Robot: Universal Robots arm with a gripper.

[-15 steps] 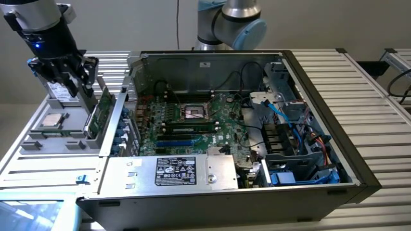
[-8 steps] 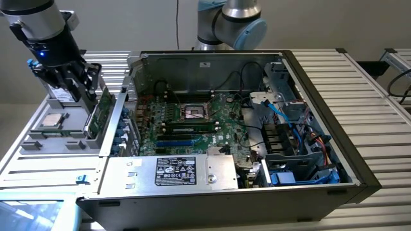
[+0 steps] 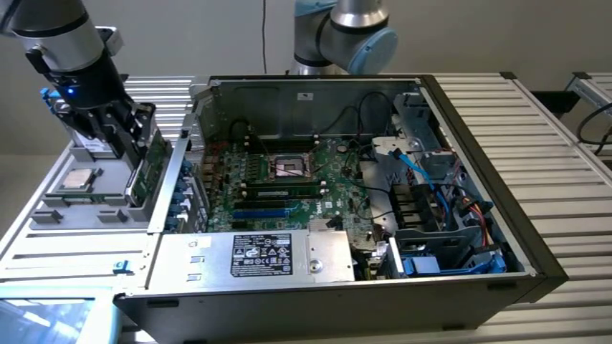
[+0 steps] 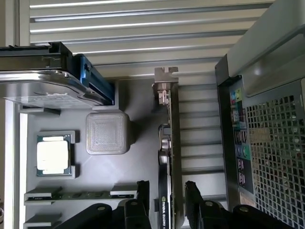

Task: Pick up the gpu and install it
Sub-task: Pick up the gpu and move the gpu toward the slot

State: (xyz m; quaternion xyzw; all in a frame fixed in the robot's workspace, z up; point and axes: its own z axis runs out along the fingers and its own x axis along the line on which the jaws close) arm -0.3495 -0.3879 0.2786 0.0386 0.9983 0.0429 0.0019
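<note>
Over the gray tray (image 3: 72, 215) at the exterior view's left, gripper (image 4: 166, 186) is open, jaws straddling the gpu (image 4: 167, 138) standing on edge in its slot: pick-up step, not gripped yet, and closing probably needs fingers square on both faces.

Exterior cam: high, angled down over open PC case (image 3: 277, 107) and parts tray (image 3: 62, 215). Wrist cam: close, straight down on tray. Shared: tray, gpu (image 3: 148, 175), case rear.
</note>
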